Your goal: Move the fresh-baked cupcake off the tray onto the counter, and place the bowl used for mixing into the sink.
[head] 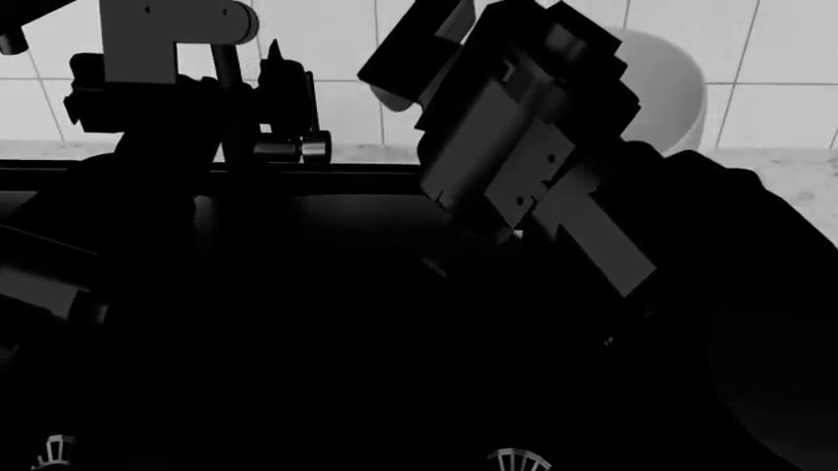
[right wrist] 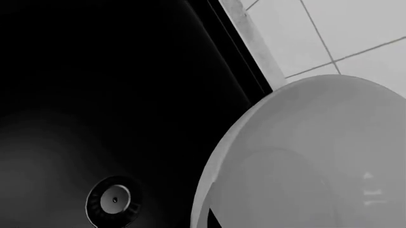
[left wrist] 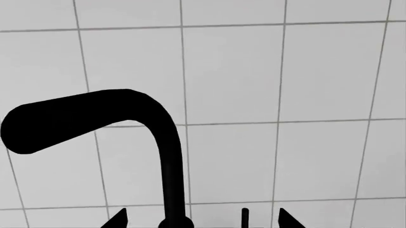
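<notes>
The white-grey bowl (right wrist: 304,161) fills the lower part of the right wrist view and hangs tilted over the black sink (right wrist: 95,95). My right gripper (right wrist: 204,223) is shut on the bowl's rim, with one dark finger (right wrist: 217,221) inside the bowl. In the head view the bowl (head: 661,88) shows behind my right arm (head: 524,157), above the sink's back edge. My left gripper (left wrist: 203,222) is open and empty, its two tips pointing at the tiled wall beside the black faucet (left wrist: 168,156). The cupcake and the tray are out of view.
A silver drain strainer (right wrist: 114,199) lies on the basin floor below the bowl; two strainers (head: 517,459) show in the head view. The marble counter (head: 786,177) runs right of the sink. The white tiled wall (left wrist: 285,71) stands close behind the faucet.
</notes>
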Robot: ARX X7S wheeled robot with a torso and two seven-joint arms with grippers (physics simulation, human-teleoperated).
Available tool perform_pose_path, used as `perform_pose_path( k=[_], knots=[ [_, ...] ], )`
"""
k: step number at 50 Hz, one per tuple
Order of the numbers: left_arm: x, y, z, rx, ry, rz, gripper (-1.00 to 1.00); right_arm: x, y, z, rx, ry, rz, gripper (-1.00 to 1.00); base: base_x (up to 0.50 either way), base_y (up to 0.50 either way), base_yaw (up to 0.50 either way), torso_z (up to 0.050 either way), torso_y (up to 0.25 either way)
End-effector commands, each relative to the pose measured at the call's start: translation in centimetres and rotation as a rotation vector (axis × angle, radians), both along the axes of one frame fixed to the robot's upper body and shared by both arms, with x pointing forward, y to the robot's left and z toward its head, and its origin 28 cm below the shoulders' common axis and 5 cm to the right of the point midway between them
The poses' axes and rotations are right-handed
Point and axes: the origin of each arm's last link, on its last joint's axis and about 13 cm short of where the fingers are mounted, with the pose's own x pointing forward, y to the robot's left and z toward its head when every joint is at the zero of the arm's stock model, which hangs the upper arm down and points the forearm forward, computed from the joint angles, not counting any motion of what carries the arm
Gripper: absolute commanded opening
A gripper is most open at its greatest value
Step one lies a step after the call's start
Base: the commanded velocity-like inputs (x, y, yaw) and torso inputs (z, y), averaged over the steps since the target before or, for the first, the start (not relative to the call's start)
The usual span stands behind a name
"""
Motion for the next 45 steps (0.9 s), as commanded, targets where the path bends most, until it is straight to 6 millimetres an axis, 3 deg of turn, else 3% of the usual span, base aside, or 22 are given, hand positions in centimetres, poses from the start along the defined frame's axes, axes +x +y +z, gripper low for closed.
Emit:
perform_pose_path(
  k=[1, 45],
  knots=[
    [-0.1, 0.0, -0.3, -0.005, 0.006, 0.002, 1.0, 0.2, 0.1, 0.0, 0.0, -0.003, 0.02, -1.0, 0.0, 0.0, 0.0, 0.0, 0.0],
    [-0.5, -0.2, -0.7, -0.001, 0.021, -0.01, 1.0, 0.4, -0.3, -3.5, 0.057, 0.131, 0.034, -1.0, 0.0, 0.0, 0.0, 0.0, 0.0]
  ],
)
